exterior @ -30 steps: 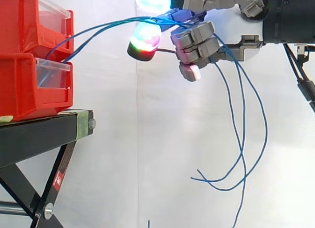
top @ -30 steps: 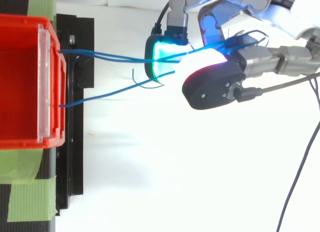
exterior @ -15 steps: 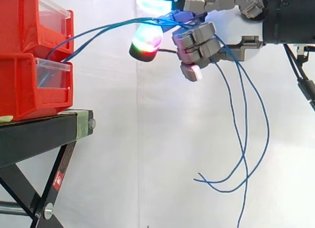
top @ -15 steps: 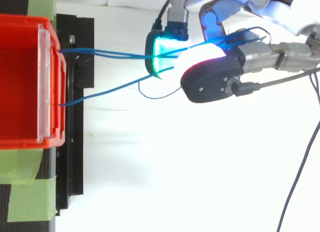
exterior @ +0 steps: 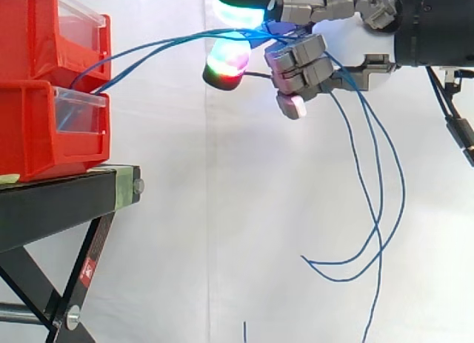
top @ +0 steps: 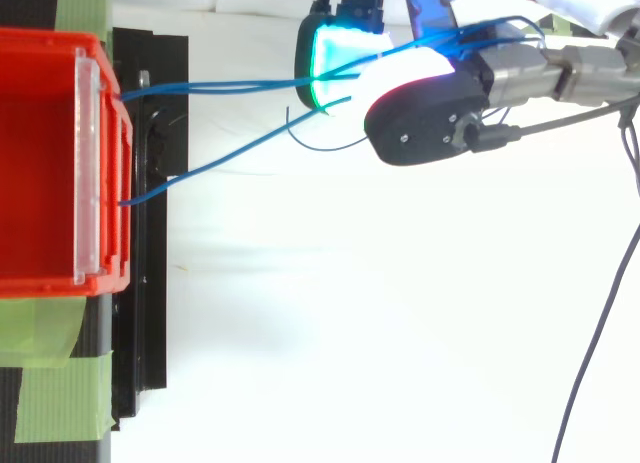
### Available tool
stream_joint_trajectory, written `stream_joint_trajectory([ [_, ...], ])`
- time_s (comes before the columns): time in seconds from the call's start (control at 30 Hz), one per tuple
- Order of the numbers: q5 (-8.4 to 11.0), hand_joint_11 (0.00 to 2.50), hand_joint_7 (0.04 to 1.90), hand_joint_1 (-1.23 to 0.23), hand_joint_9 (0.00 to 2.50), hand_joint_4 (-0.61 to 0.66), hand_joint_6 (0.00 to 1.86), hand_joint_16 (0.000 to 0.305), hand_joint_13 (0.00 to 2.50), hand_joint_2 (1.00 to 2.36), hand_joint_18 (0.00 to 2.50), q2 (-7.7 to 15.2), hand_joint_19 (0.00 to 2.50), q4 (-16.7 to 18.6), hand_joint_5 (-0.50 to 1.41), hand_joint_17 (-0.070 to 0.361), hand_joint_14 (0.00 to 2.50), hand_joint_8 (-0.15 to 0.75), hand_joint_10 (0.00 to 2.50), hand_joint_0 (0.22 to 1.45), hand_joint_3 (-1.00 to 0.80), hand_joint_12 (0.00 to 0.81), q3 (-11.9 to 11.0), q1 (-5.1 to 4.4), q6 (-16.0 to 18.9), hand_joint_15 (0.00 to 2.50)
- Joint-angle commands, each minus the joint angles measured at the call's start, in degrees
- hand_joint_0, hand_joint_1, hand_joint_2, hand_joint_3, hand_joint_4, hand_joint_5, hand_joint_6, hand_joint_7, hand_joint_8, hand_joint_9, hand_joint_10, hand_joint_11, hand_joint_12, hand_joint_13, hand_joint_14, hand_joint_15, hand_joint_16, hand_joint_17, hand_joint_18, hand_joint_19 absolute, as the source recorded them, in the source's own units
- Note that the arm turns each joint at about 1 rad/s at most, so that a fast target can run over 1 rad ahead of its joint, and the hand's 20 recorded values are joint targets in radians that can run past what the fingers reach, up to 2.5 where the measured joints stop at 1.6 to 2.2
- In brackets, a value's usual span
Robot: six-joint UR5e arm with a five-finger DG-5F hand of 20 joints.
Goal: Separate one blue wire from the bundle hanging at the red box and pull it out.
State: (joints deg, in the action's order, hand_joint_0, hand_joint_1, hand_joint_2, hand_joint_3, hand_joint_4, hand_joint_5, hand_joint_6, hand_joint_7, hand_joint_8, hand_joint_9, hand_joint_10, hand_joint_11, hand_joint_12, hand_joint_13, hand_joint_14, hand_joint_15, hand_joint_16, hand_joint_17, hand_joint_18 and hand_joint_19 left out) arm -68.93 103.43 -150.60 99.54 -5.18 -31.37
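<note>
Two red bins are stacked at the left on a black stand. A small bundle of blue wires leaves the gap between the bins and rises rightwards to my hand. The hand hangs in the air well right of the bins, with its fingers curled round the wires and its glowing pads just above and left of them. Past the hand the wire tails hang down in loose loops. From above, two wires run close together and a third runs apart, all from the bin to the hand.
The stand's black frame runs along the bin's right side. Green tape covers the stand's near-left corner. A white curtain backs the work. The arm's grey cable hangs at the right.
The hand has moved a little further from the bins, towards the top edge of the top view. The wires run straighter from the bin, and the hanging tails have swung right.
</note>
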Motion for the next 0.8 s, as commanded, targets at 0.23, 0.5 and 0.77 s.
stream_joint_trajectory([
  [0.23,-0.15,1.46,1.12,-0.62,0.95,0.21,0.81,0.044,0.78,1.01,0.94,-0.69,1.34,0.48,-0.15,0.098,1.90,0.280,1.34,0.63,-0.35,0.366,-1.54,0.79,-3.70,1.44],
  [0.5,0.02,1.45,1.17,-0.75,0.88,0.19,0.84,0.045,0.76,1.02,0.94,-0.69,1.35,0.22,-0.17,0.100,1.93,0.279,1.41,0.62,-0.22,0.369,-1.81,0.79,-5.55,1.43],
  [0.77,0.38,1.45,1.08,-0.84,0.79,0.15,0.88,0.046,0.65,1.02,0.87,-0.69,1.37,-0.31,-0.20,0.103,2.00,0.275,1.43,0.63,-0.15,0.359,-1.81,0.61,-5.46,1.43],
])
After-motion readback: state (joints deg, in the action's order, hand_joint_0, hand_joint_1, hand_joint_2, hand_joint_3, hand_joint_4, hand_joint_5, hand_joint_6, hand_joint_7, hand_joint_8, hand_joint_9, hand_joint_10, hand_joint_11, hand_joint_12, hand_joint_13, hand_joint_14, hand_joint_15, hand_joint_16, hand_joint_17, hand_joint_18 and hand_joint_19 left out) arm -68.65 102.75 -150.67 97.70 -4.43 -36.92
